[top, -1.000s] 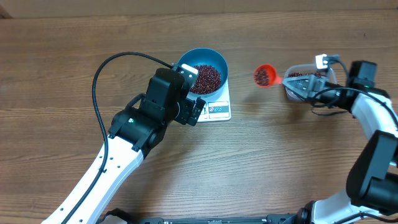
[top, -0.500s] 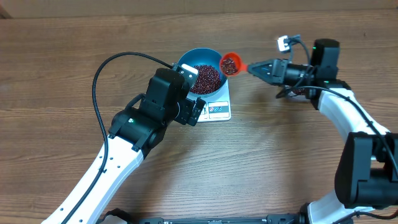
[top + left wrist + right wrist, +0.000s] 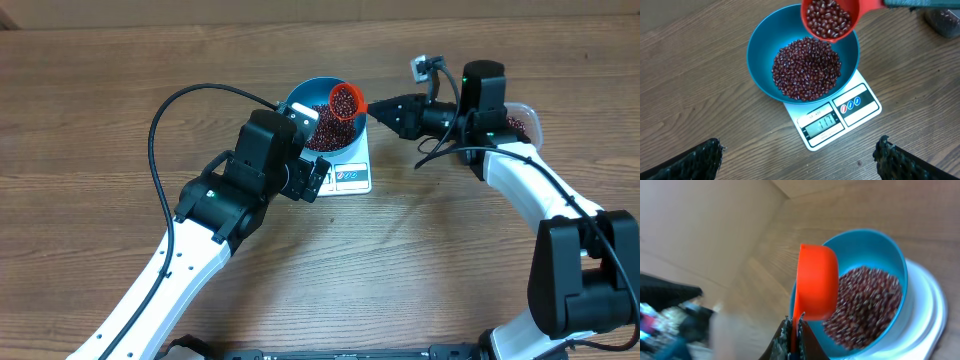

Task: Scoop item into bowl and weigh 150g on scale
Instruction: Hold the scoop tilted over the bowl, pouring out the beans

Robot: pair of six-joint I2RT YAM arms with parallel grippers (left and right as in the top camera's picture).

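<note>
Left of the bowl, over the counter (image 3: pixel 100 90): L tool (image 3: pixel 312 146), jaws spread wide, nothing betw. them; both dark fingers (image 3: pixel 700 162) show at the bottom corners of the L wrist view.
bowl (image 3: pixel 765 55): blue, round, just ahead of the L tool and betw. the two tools; sits on the scale, covering its far part.
item (image 3: pixel 805 70): maroon beans, loose heap across the bowl's bottom, blue wall bare above them.
scale (image 3: pixel 862 107): flat, white, under the bowl; display edge faces the L tool.
display (image 3: pixel 822 123): lit, digits too small to read for sure.
scoop (image 3: pixel 347 100): orange-red, round, straight out from the R tool's tip, above the bowl's rim on the side nearest the R tool; about level w/ its mouth facing up, beans inside it. Cannot tell if any are falling.
R tool (image 3: pixel 388 108): pressed together on the scoop's handle, just right of the bowl, pointing at it; in the R wrist view the handle runs down betw. the fingers.
tub (image 3: pixel 522 118): clear plastic, behind the R tool beside the R arm, partly hidden by it; beans inside, well apart from the scale.
</note>
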